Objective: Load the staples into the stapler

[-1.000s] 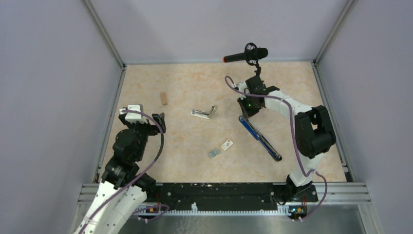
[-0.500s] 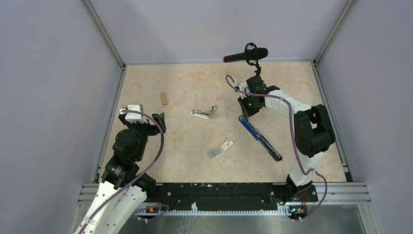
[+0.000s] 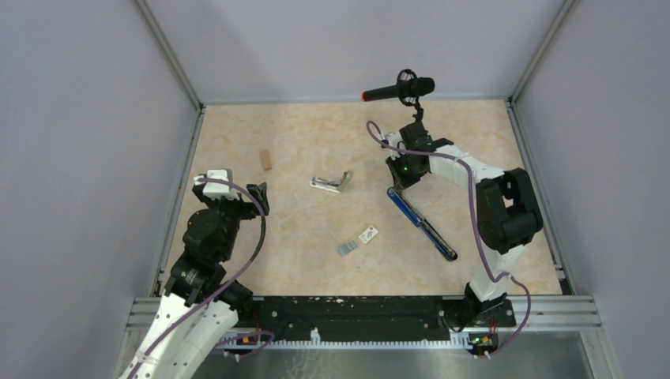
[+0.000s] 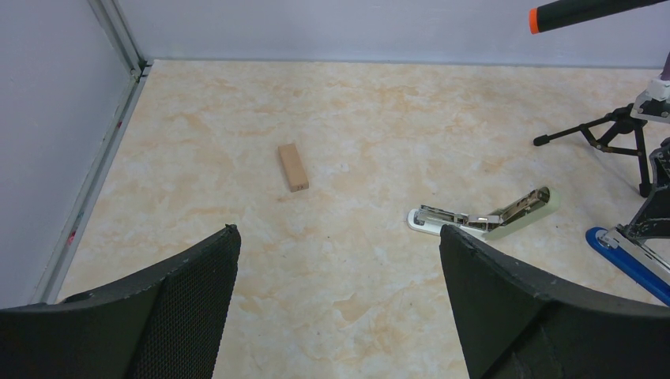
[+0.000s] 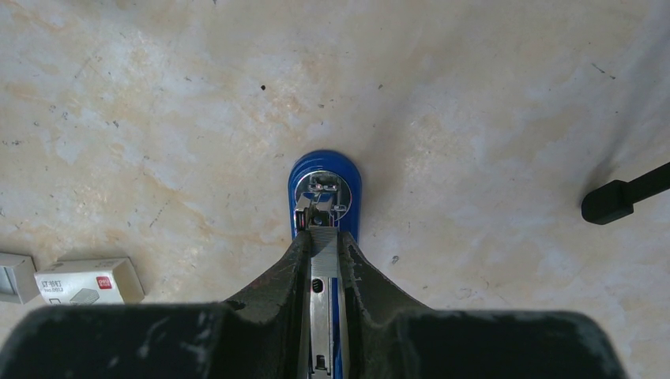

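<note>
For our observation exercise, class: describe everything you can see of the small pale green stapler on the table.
The stapler is small, of pale grey-green plastic by its look, with a silvery metal rail inside. It lies hinged open on the marbled table: one half flat, the other tilted upward. It sits mid-table between the wooden block and the long blue stapler, apart from both. Only the table touches it.

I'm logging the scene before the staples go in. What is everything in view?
stapler: 1, pale green, hinged open, mid-table
staple box: 1, white, nearer the arms than the stapler
staple block: 1, grey, beside the box
wooden block: 1, brown, far left
blue bar: 1, blue with black end, right of centre
microphone: 1, black with orange tip, far edge
table: 1, beige marbled
left gripper: 1, black, open, empty
right gripper: 1, black, shut on a grey strip of staples at the blue bar's far end
</note>
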